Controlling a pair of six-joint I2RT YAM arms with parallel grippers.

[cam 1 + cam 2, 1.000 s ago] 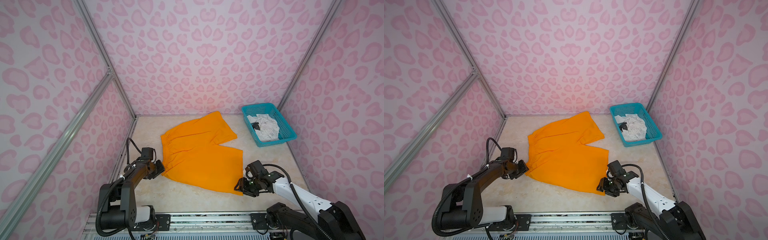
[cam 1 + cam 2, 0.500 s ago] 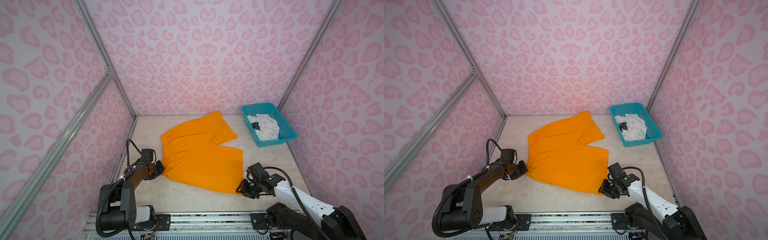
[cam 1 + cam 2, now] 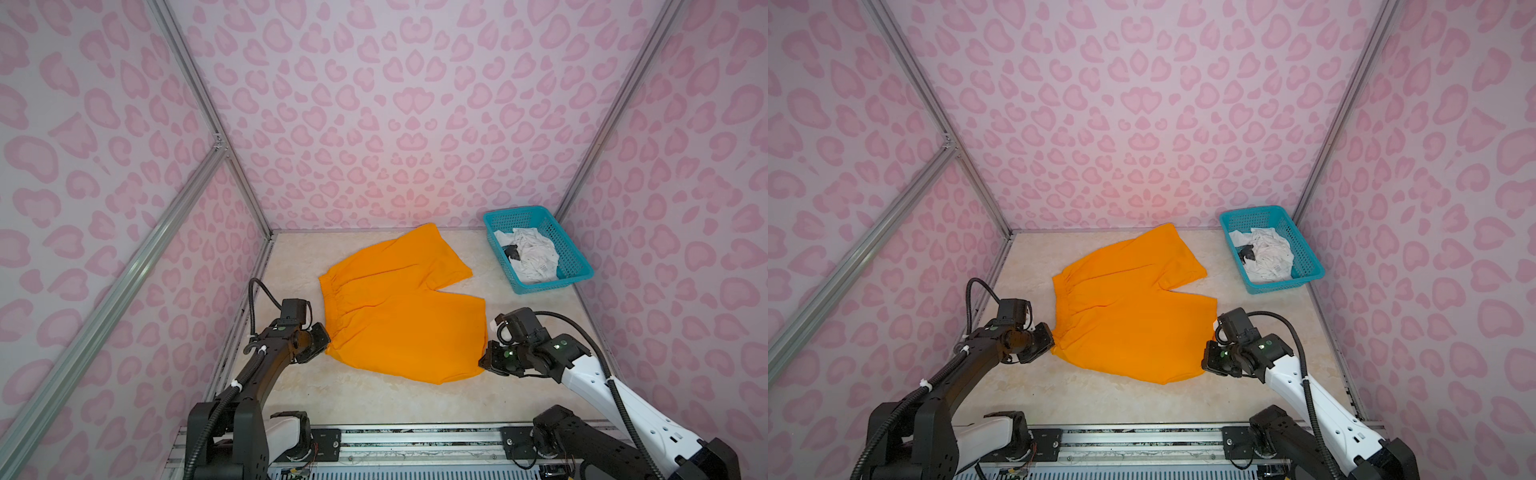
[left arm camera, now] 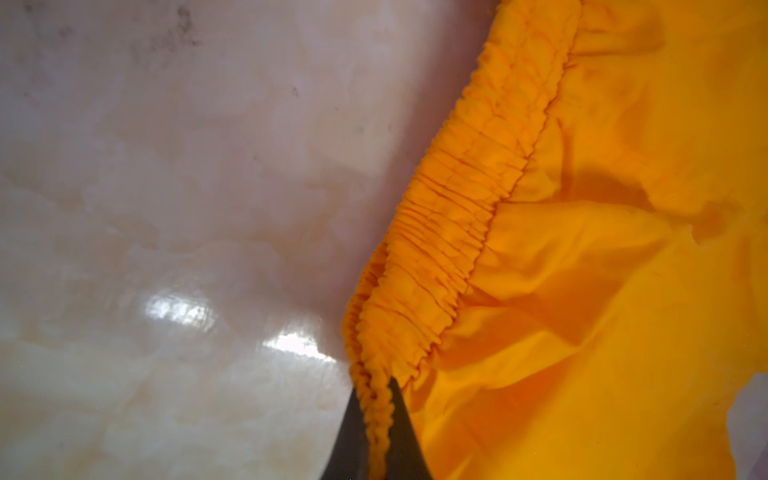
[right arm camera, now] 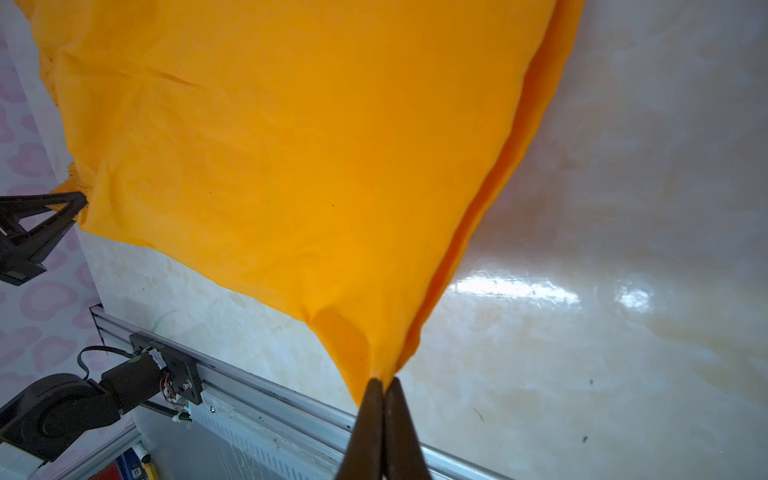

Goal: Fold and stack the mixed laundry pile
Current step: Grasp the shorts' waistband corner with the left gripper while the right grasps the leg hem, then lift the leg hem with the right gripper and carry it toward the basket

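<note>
The bright orange shorts lie spread flat on the pale tabletop in both top views. My left gripper is shut on the near end of the gathered elastic waistband. At the near corner of the leg hem, my right gripper is shut on the orange cloth. The crumpled white T-shirt with a dark print lies in the teal basket.
The teal basket stands at the back right, near the right wall. Pink patterned walls close in the back and both sides. An aluminium rail with both arm bases runs along the near edge, also seen as the rail in the right wrist view.
Both grippers have closed: the left one on the waistband end, the right one on the hem corner. The right gripper has lifted and shifted slightly farther back. The shorts lie about as before.
</note>
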